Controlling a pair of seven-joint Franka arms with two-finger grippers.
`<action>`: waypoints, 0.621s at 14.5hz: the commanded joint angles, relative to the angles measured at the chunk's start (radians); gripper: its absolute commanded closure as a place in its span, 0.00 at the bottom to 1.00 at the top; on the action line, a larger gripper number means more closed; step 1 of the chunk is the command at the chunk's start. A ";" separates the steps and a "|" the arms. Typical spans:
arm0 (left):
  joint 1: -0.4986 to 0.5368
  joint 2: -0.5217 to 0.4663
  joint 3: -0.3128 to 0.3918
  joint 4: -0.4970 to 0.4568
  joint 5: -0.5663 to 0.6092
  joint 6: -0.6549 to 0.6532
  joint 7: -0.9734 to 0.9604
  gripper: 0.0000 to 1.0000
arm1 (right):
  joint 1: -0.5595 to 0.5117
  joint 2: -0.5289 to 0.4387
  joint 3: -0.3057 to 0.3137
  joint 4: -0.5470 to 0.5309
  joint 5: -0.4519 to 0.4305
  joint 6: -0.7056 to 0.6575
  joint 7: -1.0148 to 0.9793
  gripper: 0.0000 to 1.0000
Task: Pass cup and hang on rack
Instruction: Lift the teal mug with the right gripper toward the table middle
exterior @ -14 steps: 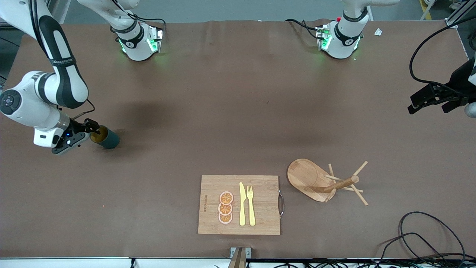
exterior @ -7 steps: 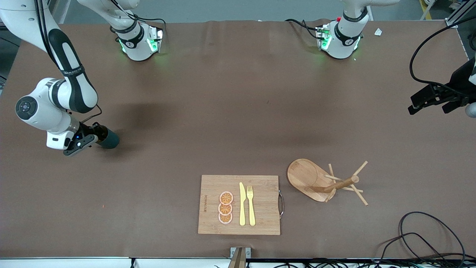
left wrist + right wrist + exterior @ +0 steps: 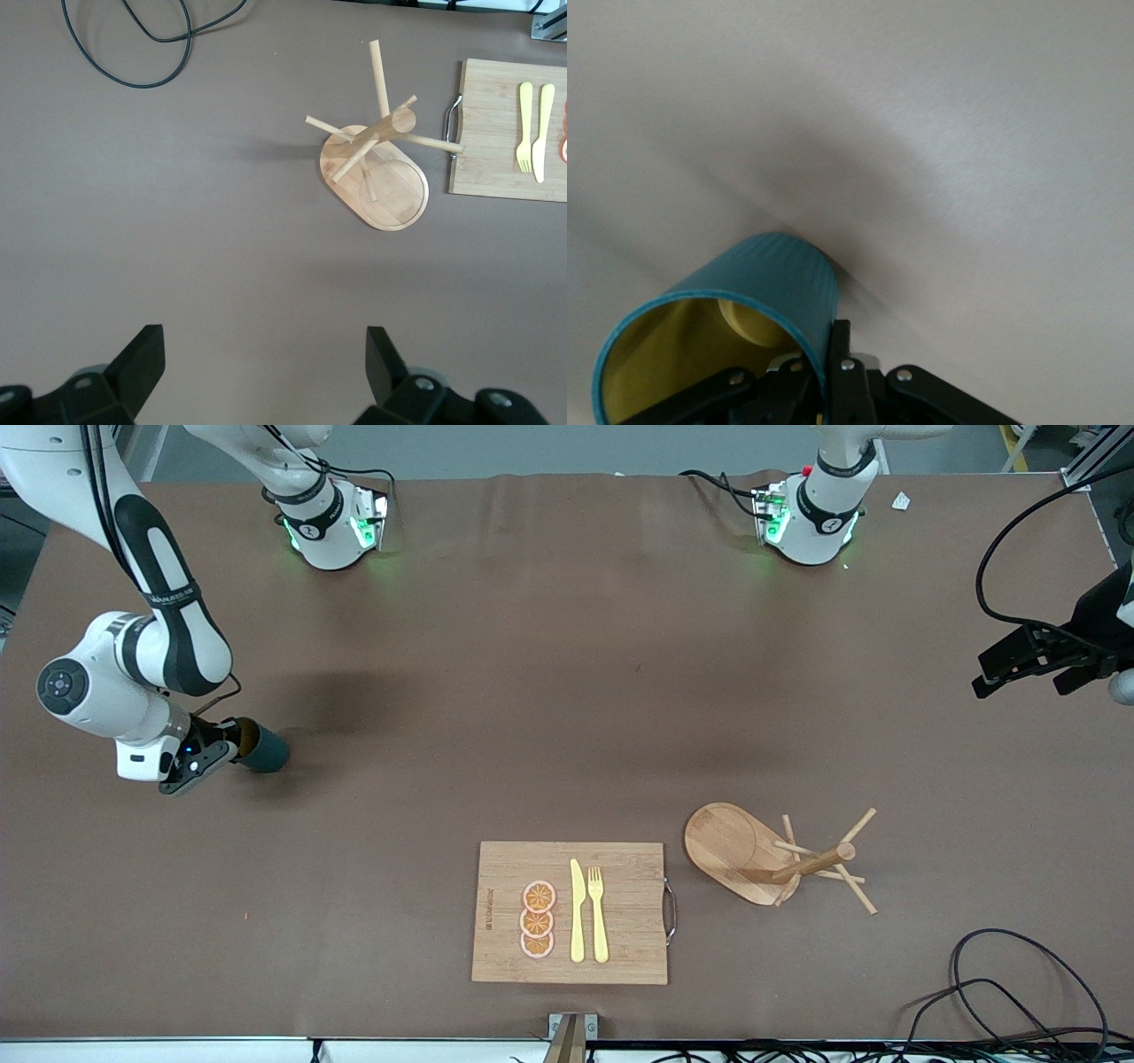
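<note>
At the right arm's end of the table, where the cup (image 3: 262, 750) is lying tipped, I am seeing my right gripper (image 3: 221, 744) finish pinching onto its rim, readying a lift toward the open, waiting left gripper (image 3: 1028, 662), well apart from the rack (image 3: 769, 854).

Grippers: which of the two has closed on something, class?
The right gripper, at the right arm's end of the table, is shut on the cup's rim. The left gripper waits open and empty, high above the table well away from the rack.
</note>
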 commanded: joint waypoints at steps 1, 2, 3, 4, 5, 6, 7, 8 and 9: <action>-0.003 0.009 0.001 0.021 0.011 -0.002 0.001 0.00 | 0.042 -0.087 0.013 0.032 0.015 -0.146 0.128 1.00; -0.001 0.009 0.001 0.021 0.011 -0.002 -0.004 0.00 | 0.072 -0.117 0.014 0.032 0.015 -0.177 0.197 1.00; 0.000 0.009 0.001 0.021 0.011 -0.002 -0.004 0.00 | 0.112 -0.137 0.014 0.032 0.015 -0.201 0.280 1.00; 0.000 0.009 0.001 0.021 0.011 -0.002 -0.004 0.00 | 0.161 -0.157 0.016 0.031 0.015 -0.218 0.387 1.00; 0.000 0.009 0.001 0.020 0.011 -0.002 -0.004 0.00 | 0.209 -0.167 0.022 0.032 0.015 -0.231 0.485 1.00; -0.001 0.009 0.001 0.021 0.011 -0.002 -0.004 0.00 | 0.250 -0.171 0.034 0.032 0.015 -0.234 0.583 1.00; -0.001 0.009 0.001 0.020 0.011 -0.002 -0.004 0.00 | 0.287 -0.172 0.055 0.032 0.017 -0.231 0.681 1.00; -0.001 0.009 0.001 0.021 0.011 -0.002 -0.004 0.00 | 0.316 -0.169 0.092 0.039 0.018 -0.223 0.792 1.00; -0.001 0.009 0.001 0.021 0.011 -0.002 -0.004 0.00 | 0.335 -0.164 0.129 0.061 0.032 -0.222 0.890 1.00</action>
